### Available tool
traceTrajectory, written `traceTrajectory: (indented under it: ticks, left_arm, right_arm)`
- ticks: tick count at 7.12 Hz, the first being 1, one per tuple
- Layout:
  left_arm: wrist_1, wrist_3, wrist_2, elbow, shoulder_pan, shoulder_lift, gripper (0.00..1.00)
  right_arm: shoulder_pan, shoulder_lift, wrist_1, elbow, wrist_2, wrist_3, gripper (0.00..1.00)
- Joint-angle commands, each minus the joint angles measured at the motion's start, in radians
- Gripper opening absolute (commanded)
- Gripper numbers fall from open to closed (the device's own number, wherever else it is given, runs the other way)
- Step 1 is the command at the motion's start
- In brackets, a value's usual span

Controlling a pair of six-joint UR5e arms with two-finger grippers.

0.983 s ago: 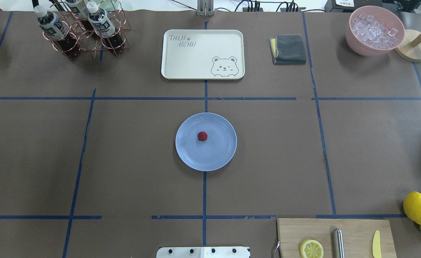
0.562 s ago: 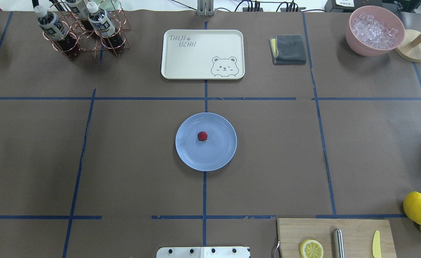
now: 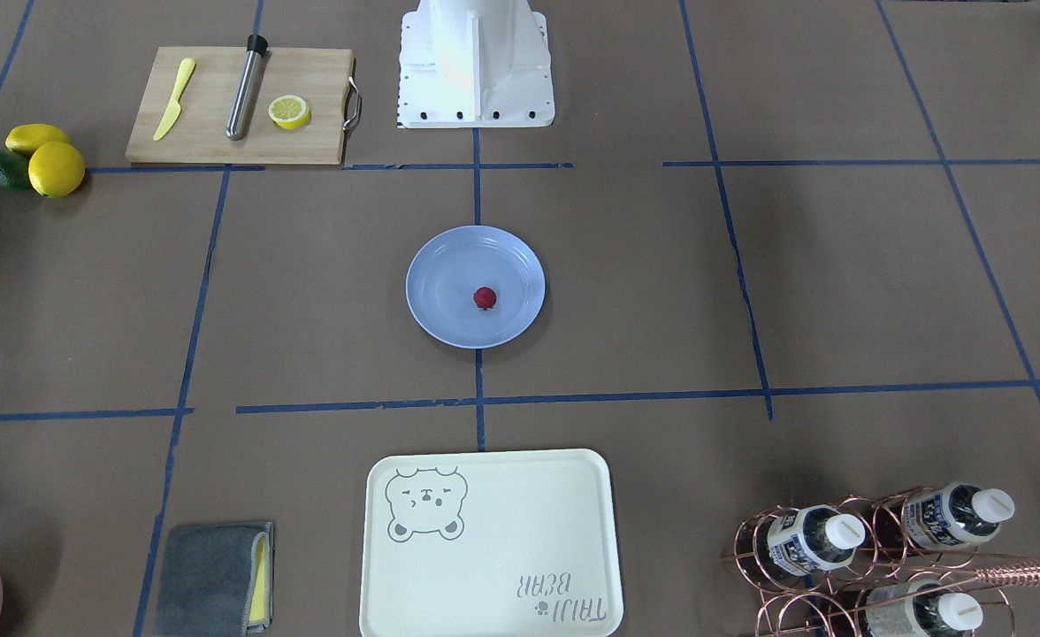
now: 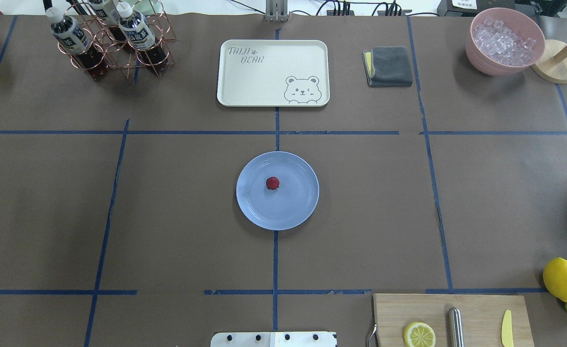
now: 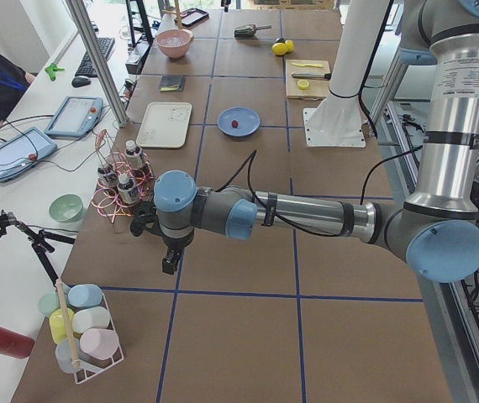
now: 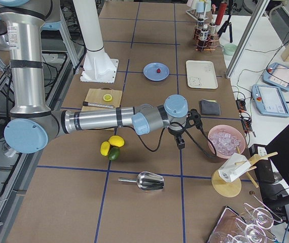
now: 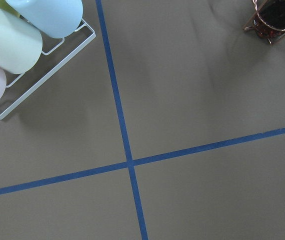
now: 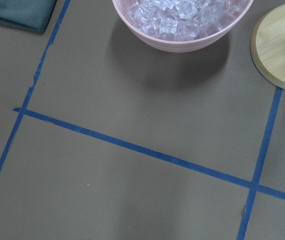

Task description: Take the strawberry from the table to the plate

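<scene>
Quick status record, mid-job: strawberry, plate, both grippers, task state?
strawberry: resting on the plate, near its middle, nothing holding it
plate: table centre, over a blue tape line
left gripper: by the bottle rack; open
right gripper: by the ice bowl; open
task state: placement looks done

My left arm (image 5: 307, 214) reaches out with its forearm level, the upper part upright and the elbow bent square. The left wrist (image 5: 176, 195) turns my left gripper (image 5: 167, 262) straight down. My right arm (image 6: 99, 120) holds the same pose, with the right wrist (image 6: 175, 107) aiming my right gripper (image 6: 180, 144) down. Both grippers' jaws are apart.
</scene>
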Motion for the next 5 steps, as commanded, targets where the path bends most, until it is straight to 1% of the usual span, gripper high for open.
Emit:
traceTrajectory:
  ticks: [1, 3, 5]
  left_arm:
    - [0.008, -0.002, -0.007, -0.028, -0.001, 0.004, 1.0]
    - [0.008, -0.002, -0.009, -0.028, 0.0, 0.003, 1.0]
    - [0.008, -0.002, -0.009, -0.028, 0.0, 0.004, 1.0]
  right_arm:
    - [-0.007, 0.0, 0.0, 0.0, -0.002, 0.001, 1.0]
    - [-0.02, 0.012, 0.0, 0.0, -0.004, 0.001, 1.0]
    - [-0.02, 0.015, 0.0, 0.011, 0.013, 0.001, 1.0]
